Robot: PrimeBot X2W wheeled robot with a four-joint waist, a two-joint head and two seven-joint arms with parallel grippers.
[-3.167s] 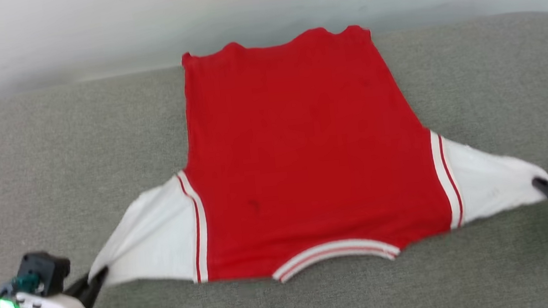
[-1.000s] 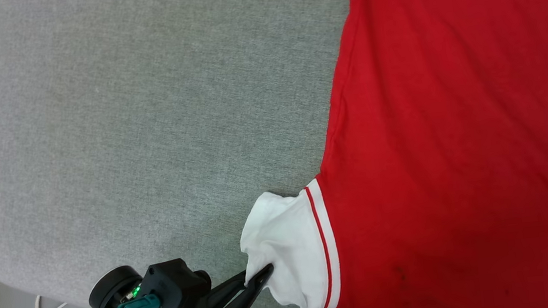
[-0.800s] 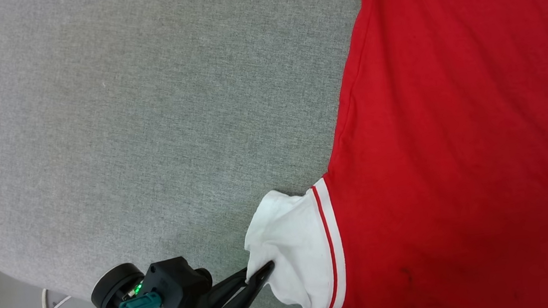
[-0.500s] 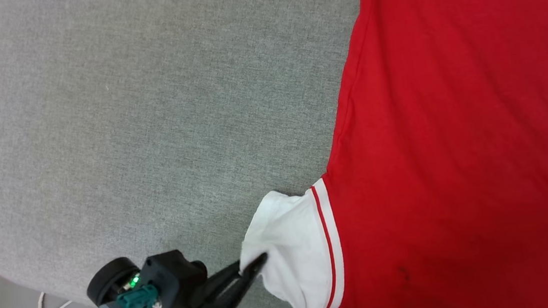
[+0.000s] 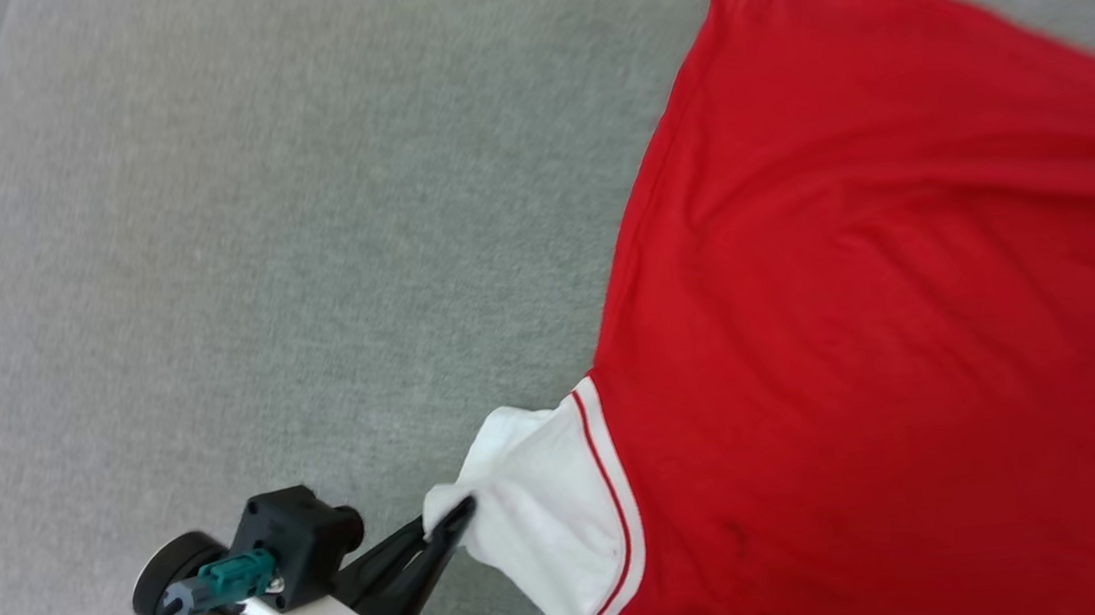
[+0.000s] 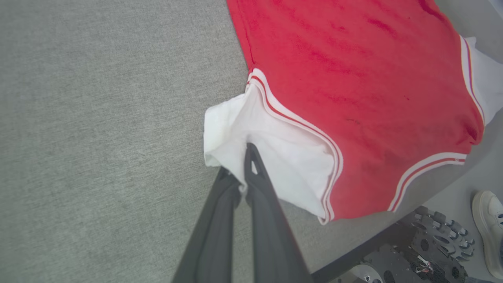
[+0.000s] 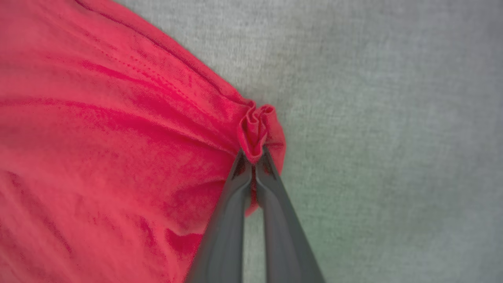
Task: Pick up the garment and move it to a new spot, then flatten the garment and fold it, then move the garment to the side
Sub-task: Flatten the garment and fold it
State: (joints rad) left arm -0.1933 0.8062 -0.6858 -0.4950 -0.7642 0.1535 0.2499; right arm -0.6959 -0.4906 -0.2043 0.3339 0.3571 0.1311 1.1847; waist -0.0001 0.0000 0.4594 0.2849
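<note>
Presently, the garment point(image 5: 890, 315) is seen spread back-up on a grey padded table point(image 5: 253, 276), its red body occupying the head view from 12 to 5 o'clock. The left claw point(image 5: 455, 519), at 7 o'clock in that view, is closed on the edge of the white sleeve point(image 5: 538, 519); the cloth is pinched between the fingers point(image 6: 255, 184) in the left wrist view. The right claw point(image 7: 253, 157) is closed on a bunched red corner point(image 7: 257, 131) of the hem, at the centre of the right wrist view. Two separated grip points are judged to be held so that the cloth can be drawn taut and carried or folded over. The striped collar point(image 6: 428, 169), the far sleeve point(image 6: 485, 78) and a shoe point(image 6: 487, 220) at 4 o'clock are given by the left wrist view.
</note>
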